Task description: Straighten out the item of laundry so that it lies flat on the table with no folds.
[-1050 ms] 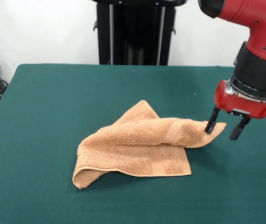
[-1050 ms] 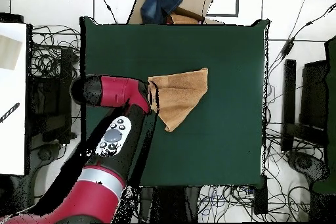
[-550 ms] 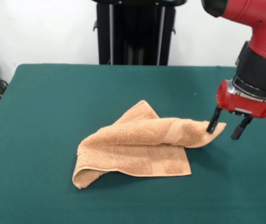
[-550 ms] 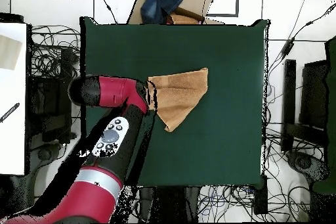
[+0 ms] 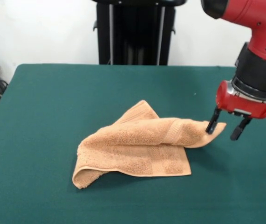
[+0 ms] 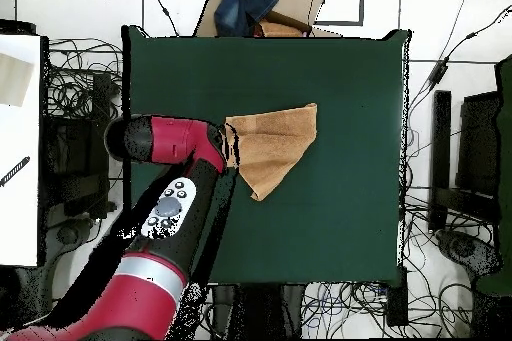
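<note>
Folded towel (image 5: 137,147) corner — between spread jaws

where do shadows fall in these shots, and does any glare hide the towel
Front view: soft shadow on the table under the towel, along its near edge and below its raised corner by the open gripper; no glare. Overhead view: even light, towel unobscured except where the arm covers its edge.

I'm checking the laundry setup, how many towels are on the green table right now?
1. The towel lies crumpled and folded near the middle of the table, its right corner at the open gripper. Nothing suggests another hidden beneath it.
</note>
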Motion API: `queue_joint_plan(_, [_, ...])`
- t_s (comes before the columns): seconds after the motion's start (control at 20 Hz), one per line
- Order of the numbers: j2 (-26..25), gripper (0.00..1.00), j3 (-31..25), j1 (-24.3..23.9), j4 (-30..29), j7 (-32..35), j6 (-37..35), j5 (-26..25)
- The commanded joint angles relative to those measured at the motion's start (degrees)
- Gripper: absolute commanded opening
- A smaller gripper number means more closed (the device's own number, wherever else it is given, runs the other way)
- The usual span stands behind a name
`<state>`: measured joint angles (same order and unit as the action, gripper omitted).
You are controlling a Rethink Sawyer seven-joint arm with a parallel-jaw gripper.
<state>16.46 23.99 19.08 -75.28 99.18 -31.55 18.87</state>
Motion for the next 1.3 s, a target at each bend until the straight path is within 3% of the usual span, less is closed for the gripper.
queue_joint_plan(0.05, [-1.9, 1.0, -6.8, 0.3, -6.0, 10.3, -2.1, -0.6])
queue_joint_plan(0.9, [-2.9, 1.0, -3.4, 3.5, -9.1, 8.2, 5.9, -8.6])
queue_joint_plan(1.3, [-1.7, 1.0, -2.7, 4.4, -10.4, 16.2, 10.6, -4.5])
